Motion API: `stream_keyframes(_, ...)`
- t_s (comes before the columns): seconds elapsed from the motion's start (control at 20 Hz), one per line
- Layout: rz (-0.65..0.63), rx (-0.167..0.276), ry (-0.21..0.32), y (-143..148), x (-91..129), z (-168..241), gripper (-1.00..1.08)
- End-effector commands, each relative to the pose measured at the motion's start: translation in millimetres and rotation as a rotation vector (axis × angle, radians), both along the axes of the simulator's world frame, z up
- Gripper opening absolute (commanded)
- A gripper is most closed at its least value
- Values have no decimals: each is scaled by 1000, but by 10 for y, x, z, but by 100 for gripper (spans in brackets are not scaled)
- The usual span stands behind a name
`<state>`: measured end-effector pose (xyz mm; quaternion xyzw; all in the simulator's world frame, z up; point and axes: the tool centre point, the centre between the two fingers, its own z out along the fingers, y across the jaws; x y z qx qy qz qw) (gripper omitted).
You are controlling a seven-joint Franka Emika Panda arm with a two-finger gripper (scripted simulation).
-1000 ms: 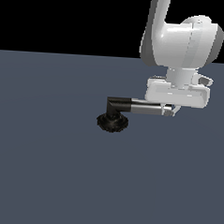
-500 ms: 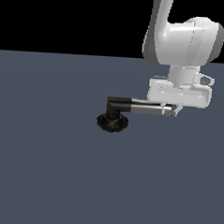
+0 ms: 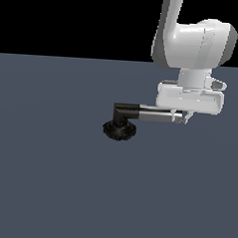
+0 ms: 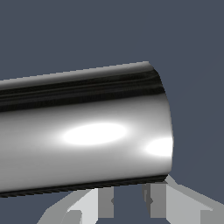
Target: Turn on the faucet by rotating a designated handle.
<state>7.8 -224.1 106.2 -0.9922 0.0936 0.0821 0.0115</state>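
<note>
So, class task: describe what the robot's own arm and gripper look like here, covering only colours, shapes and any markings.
The arm is glossy white with smooth, rounded casings and a bulbous wrist housing. Below it sits a flat, boxy white gripper body with small grey details at one side. In the wrist view the fingers are pale grey and angular. No cables, labels or markings are visible.

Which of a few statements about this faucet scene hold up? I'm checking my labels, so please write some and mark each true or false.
1. The shiny silver cylindrical handle lies roughly horizontal. True.
2. The white robot gripper is at the handle's free end. True.
3. The round ridged black faucet base is tipped on its side. False: it sits flat on the grey floor.
4. The gripper touches the base. False: it is apart from it, towards the exterior view's right.
5. The handle joins a black elbow. True.
</note>
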Motion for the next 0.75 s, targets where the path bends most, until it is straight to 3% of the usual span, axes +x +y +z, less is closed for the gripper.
stream_keyframes(0.0, 36, -35, -163, 147, 1001, -47, -100)
stream_keyframes(0.7, 34, -36, -162, 113, 1280, -54, -100)
